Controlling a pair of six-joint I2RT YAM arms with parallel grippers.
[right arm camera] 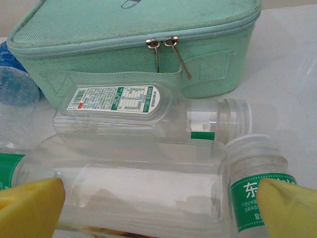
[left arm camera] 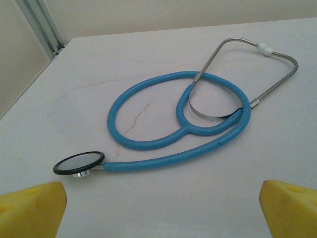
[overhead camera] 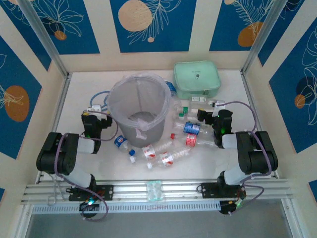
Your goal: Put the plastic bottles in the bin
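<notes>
White table [overhead camera: 115,164], plastic bottles [overhead camera: 168,157] lying flat, bin [overhead camera: 117,122] upright

One bin [overhead camera: 118,116], one green case [overhead camera: 196,79], one blue stethoscope [left arm camera: 178,119], and roughly a dozen bottles [overhead camera: 168,158], mid-frame, too overlapped to count exactly.

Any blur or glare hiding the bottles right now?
Top external: evenly lit but soft, the plastic bottles fade into the white table beside the bin. Right wrist: sharp on the mint case, clear bottle walls overlap confusingly. Left wrist: crisp stethoscope, faint shadows.
</notes>
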